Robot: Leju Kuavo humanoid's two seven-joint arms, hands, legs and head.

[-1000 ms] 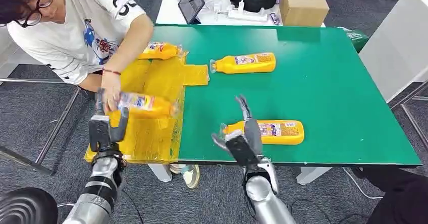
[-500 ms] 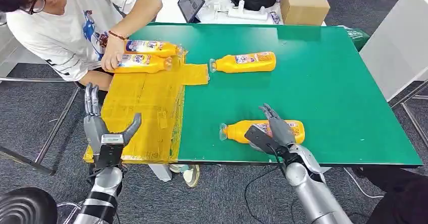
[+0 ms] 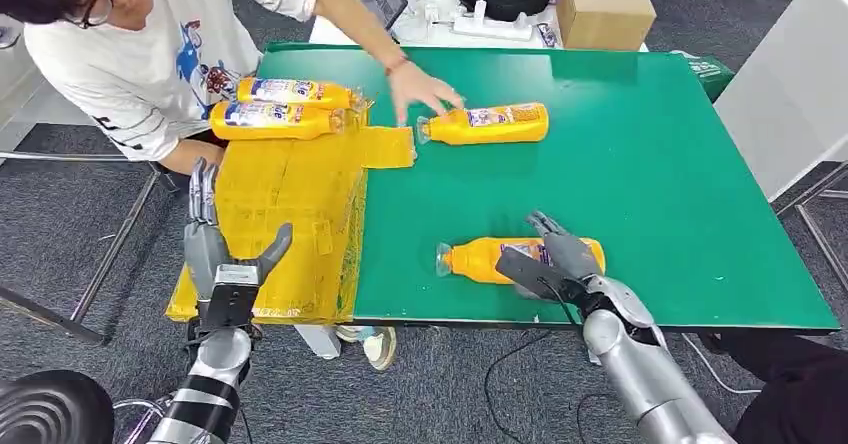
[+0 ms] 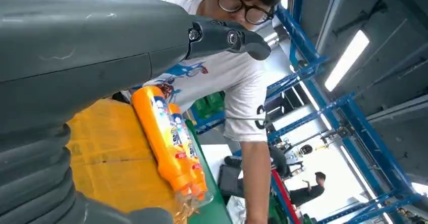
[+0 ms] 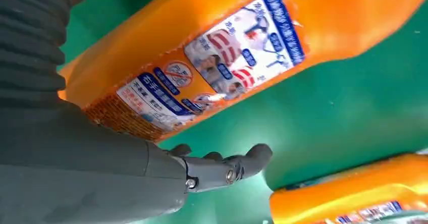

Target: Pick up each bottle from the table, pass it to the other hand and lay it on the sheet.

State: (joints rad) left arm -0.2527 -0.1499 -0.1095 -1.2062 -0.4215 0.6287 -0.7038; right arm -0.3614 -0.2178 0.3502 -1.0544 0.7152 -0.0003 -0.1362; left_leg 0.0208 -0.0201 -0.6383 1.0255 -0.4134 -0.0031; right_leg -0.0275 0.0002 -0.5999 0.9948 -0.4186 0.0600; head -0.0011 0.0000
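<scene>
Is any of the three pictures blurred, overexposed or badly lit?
Head view: evenly lit and sharp, only soft shadows under the near orange bottle. Left wrist view: ceiling lights and the bright far hall are blown out, and the close left hand is soft. Right wrist view: the bottle label is readable but slightly soft, with little glare.

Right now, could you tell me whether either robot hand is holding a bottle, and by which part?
Neither. The left hand is open and empty; the right hand reaches over the nearest bottle, fingers apart.

Grey carpet floor (image 3: 60, 254), white desk (image 3: 440, 32) behind green table (image 3: 640, 164)
</scene>
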